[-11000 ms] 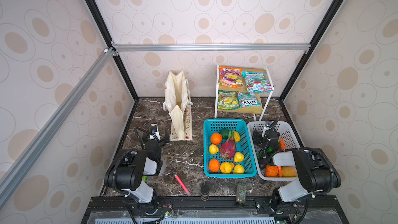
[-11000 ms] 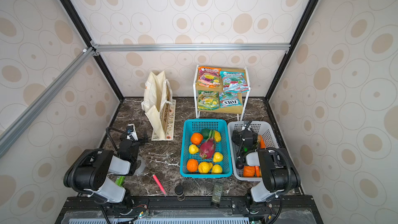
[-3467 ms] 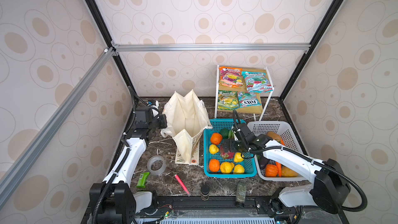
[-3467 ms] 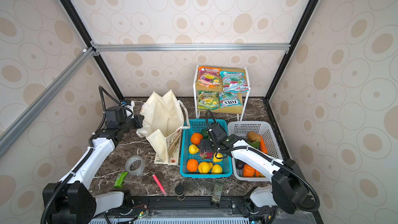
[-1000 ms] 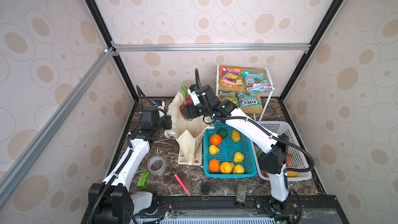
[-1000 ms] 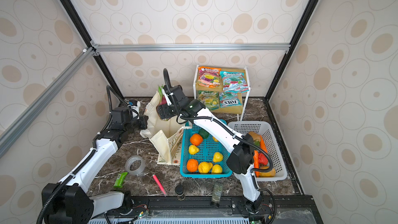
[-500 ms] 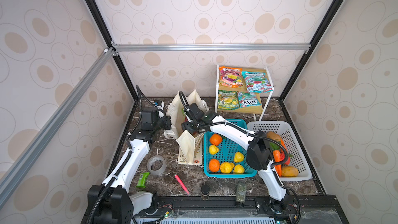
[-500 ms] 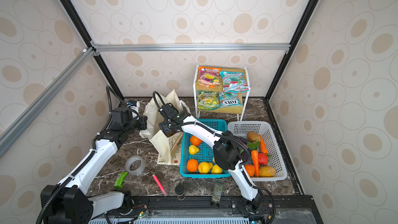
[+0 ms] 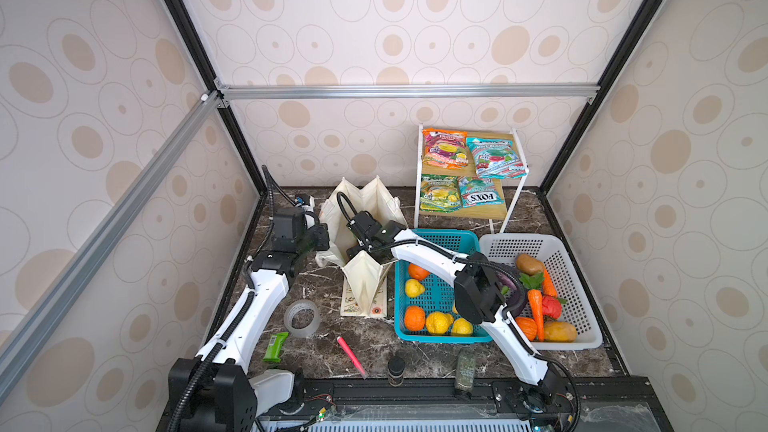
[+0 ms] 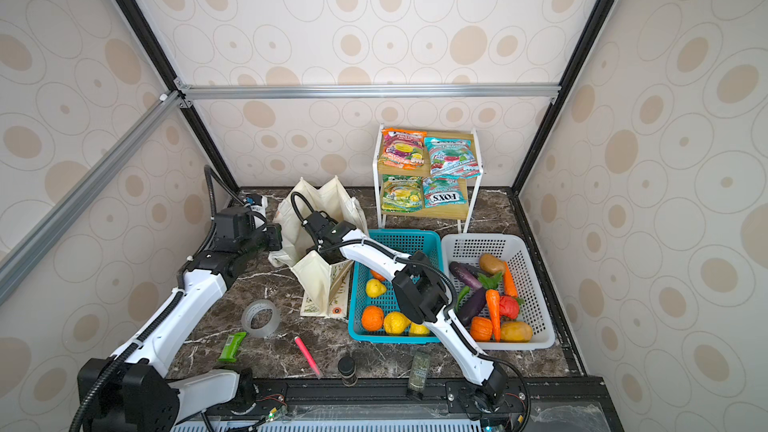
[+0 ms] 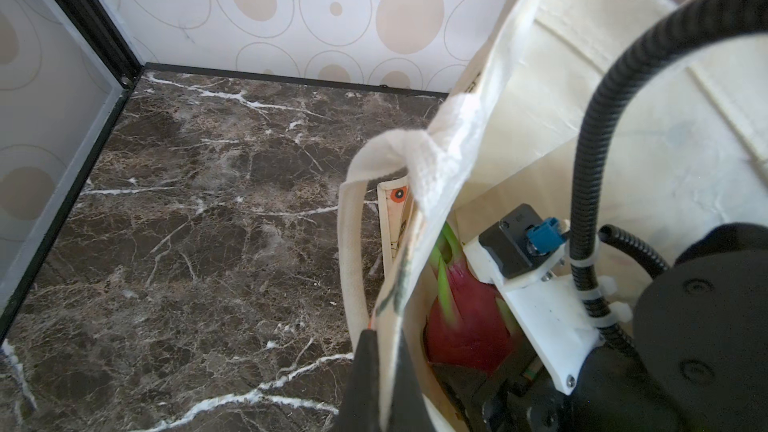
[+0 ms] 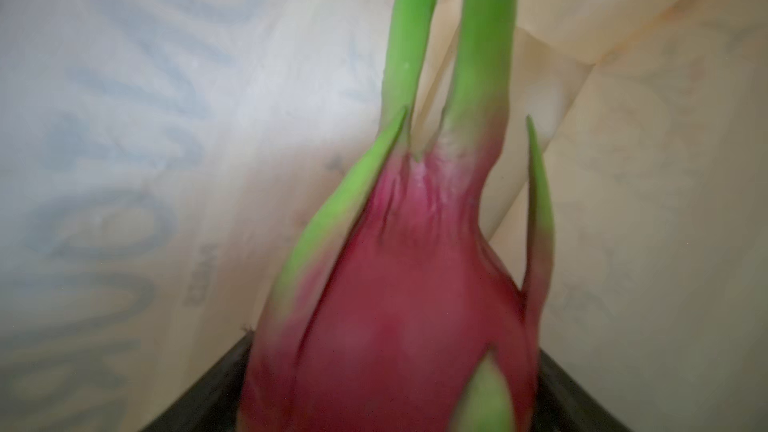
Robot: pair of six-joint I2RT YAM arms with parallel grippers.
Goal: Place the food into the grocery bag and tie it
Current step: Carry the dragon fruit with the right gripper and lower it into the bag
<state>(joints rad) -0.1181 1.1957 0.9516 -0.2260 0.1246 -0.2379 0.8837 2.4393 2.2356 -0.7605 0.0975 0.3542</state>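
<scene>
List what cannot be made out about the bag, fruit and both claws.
Right claw: tips sunk in the grocery bag in both top views; whether it grips the dragon fruit is unclear, the right wrist view being blurred.
Bag floor: hidden by walls and arm in top views.
Left claw: pinches the bag rim; its body cut by the left wrist view's edge.
Dark jar label: too small, top views.

Cream on the grocery bag (image 9: 374, 205), with faint grey-blue print seen through the cloth inside. Deep pink-red on the dragon fruit (image 12: 399, 305), bright green on its tips. Dark brown marble pattern with white veins on the tabletop (image 11: 187, 222). Plain turquoise basket (image 9: 440, 234), plain white basket (image 9: 579, 280). Beige ovals on pale walls (image 9: 374, 14).
</scene>
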